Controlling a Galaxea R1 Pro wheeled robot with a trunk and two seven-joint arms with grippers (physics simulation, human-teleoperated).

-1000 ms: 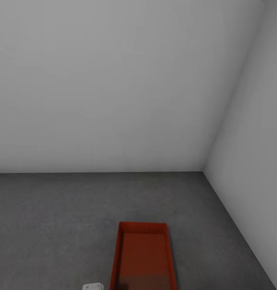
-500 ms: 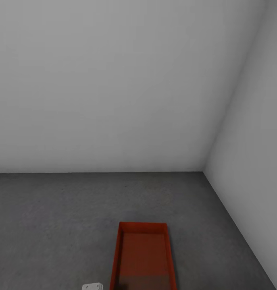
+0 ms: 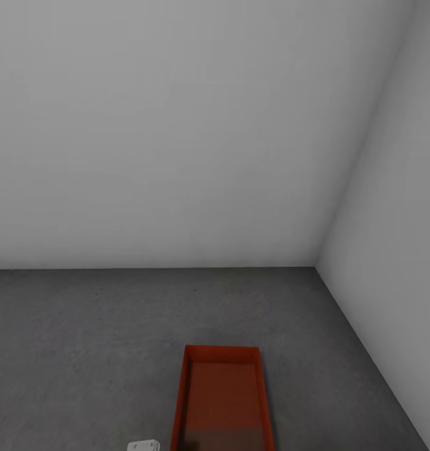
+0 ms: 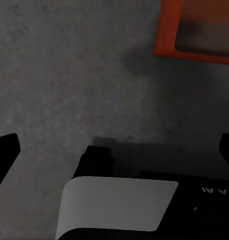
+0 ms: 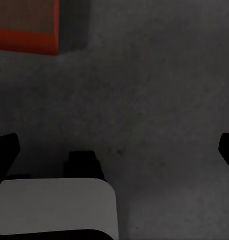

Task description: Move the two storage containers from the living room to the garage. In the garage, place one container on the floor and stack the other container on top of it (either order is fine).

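You are looking into a corner of the garage, where two plain white walls (image 3: pixel 177 125) meet above the rough grey concrete floor (image 3: pixel 83 351). One orange-red storage container (image 3: pixel 222 401) sits flat on that floor right in front of you, a little right of centre in the head view, its long side running away from you and its near end cut off by the frame edge. Its inside looks bare, with a paler patch toward the near end. Just left of it, at the lower frame edge, a small white piece of the robot (image 3: pixel 143 446) pokes into view, close beside the container but not touching it. Your left tool (image 4: pixel 114 150) hangs over bare concrete with its two dark fingertips (image 4: pixel 5 150) spread wide to the frame edges and nothing between them; a corner of the container (image 4: pixel 194 30) lies on the floor ahead of it, well apart from the fingers. Your right tool (image 5: pixel 114 150) is likewise fully spread and holds nothing, with bare floor under it and the container's other corner (image 5: pixel 25 25) ahead of it. The robot's white and black bodywork (image 4: pixel 119 205) shows beneath each tool.
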